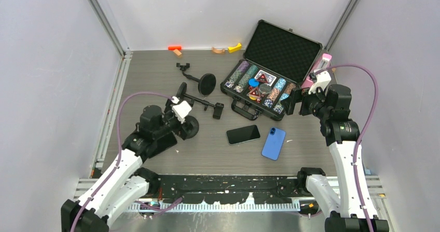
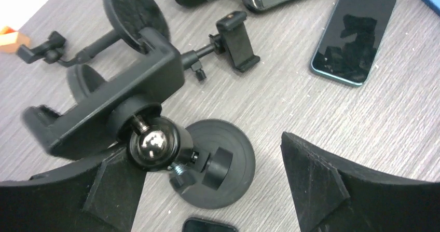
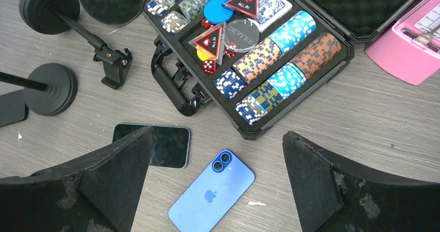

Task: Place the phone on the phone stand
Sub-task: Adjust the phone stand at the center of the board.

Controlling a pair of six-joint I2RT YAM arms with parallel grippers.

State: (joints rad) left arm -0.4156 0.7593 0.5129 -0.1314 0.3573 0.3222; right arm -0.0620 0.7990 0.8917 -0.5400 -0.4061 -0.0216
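A: While the left gripper point(image 2: 210, 149) hangs spread over the stand point(image 2: 119, 99), where are the phones?

B: 2 lie flat mid-table, black phone point(image 1: 243, 134) left of blue phone point(image 1: 273, 143); another black one lies by the left arm. The right gripper point(image 3: 218, 135), spread too, hovers by the case point(image 1: 280, 53).

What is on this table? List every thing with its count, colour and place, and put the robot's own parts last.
phone stands: three, black, left of centre, one beneath the left hand
black phones: two, one screen up at centre, one at left by the left arm
blue phone: one, face down, just right of the centre black phone
poker chip case: one, black, open, back right, holding chips, dice and cards
pink object: one, right of the case
small blocks: four, orange, tan and yellow, along the back edge
left hand: black, open, over a stand
right hand: black, open, by the poker chip case
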